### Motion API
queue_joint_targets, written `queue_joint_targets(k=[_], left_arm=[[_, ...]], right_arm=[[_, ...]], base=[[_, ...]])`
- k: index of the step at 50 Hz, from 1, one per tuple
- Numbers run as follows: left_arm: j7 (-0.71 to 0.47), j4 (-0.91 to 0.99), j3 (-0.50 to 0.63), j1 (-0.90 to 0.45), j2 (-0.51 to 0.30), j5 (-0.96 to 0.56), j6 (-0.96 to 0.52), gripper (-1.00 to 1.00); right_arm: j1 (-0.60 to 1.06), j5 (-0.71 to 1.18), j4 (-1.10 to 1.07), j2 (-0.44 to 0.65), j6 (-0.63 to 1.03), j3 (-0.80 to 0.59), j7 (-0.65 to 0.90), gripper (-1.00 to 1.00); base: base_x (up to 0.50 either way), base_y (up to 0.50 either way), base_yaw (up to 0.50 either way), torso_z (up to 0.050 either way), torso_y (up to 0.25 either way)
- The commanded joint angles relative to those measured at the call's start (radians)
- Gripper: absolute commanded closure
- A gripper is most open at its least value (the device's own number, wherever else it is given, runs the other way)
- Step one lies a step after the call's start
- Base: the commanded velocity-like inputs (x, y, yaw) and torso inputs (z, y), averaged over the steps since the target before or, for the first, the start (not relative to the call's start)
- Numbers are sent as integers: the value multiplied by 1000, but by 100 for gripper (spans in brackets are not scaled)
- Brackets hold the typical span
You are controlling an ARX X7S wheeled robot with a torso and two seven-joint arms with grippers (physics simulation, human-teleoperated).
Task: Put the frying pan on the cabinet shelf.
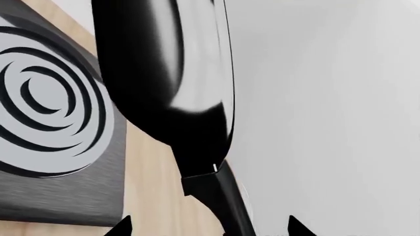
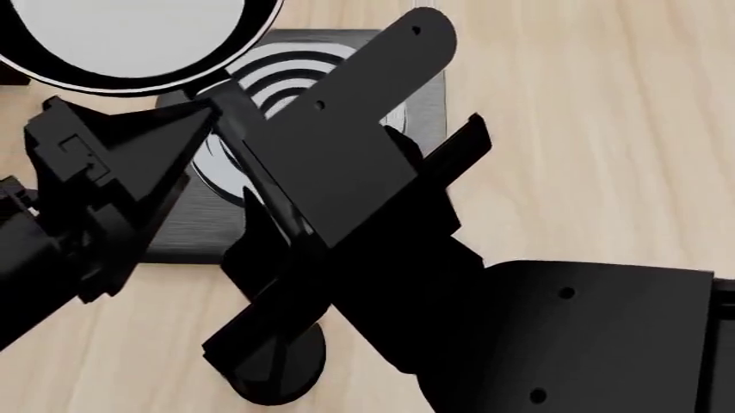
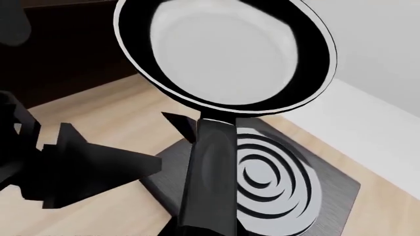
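The frying pan (image 2: 126,39) hangs lifted just beyond the left gripper (image 2: 213,107); the hob plate (image 2: 425,103) lies beneath both arms.

One glossy black round frying pan (image 3: 226,54), one square black hob plate with grey concentric rings (image 3: 276,184), two black grippers, one dark wooden cabinet (image 3: 66,54).

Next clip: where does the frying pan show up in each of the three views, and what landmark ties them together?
Left wrist view: frying pan seen edge-on, filling the upper middle, handle running toward the camera.
Head view: only the pan's pale inside and black rim, cut off at the top left corner.
Right wrist view: pan cut off at the top edge, pale inside facing the camera, upper centre.
Shared landmark: the square hob plate with grey rings.
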Motion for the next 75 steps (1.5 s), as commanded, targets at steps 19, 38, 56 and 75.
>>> queue_joint_targets(k=[19, 38, 56, 75], left_arm=[[111, -49, 64, 31, -3, 78, 56, -100], [167, -102, 133, 21, 17, 127, 94, -100], [206, -130, 183, 14, 5, 152, 132, -100], [248, -114, 168, 0, -44, 246, 195, 100]], right_arm=[[-4, -15, -44, 19, -28, 22, 20, 100], [-33, -20, -67, 40, -55, 5, 8, 100], [-48, -4, -83, 65, -70, 6, 18, 100], [-55, 14, -86, 72, -78, -3, 38, 100]], base=[[0, 2, -3, 1, -1], [0, 2, -3, 1, -1], [0, 2, -3, 1, -1], [0, 2, -3, 1, 0]])
